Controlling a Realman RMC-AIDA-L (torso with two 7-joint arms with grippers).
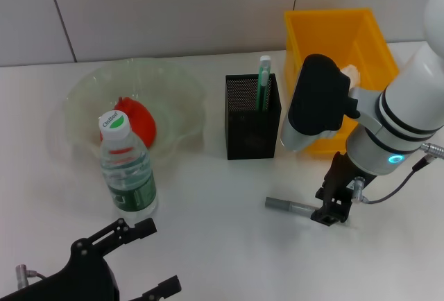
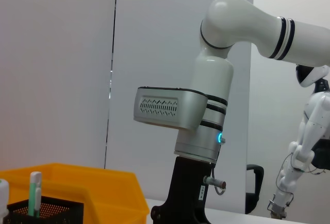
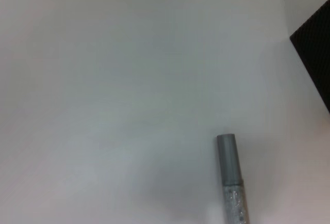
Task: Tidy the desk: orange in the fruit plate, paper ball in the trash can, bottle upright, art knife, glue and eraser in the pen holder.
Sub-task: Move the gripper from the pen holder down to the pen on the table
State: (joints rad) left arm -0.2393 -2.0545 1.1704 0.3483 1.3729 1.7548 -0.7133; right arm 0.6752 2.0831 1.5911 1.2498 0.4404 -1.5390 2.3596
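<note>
I see a red-orange orange [image 1: 137, 125] in the pale green translucent fruit plate [image 1: 83, 89]. The clear bottle [image 1: 127, 170] has a green label and white-green cap. The pen holder [image 1: 252, 118] is black mesh, the trash can [image 1: 326, 25] bright yellow, the glue [image 1: 290, 207] grey, the art knife [image 1: 263, 82] green.

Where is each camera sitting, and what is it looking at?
Head view: on the robot's head, looking down at the desk; shows the left hand near the bottom edge and the right hand down at the glue.
Left wrist view: on the left arm, low, looking sideways across the desk at the right arm and the wall.
Right wrist view: on the right arm, looking down at the desk and the glue; no own fingers show.
Shared: head and left wrist views both show the pen holder and trash can.
</note>
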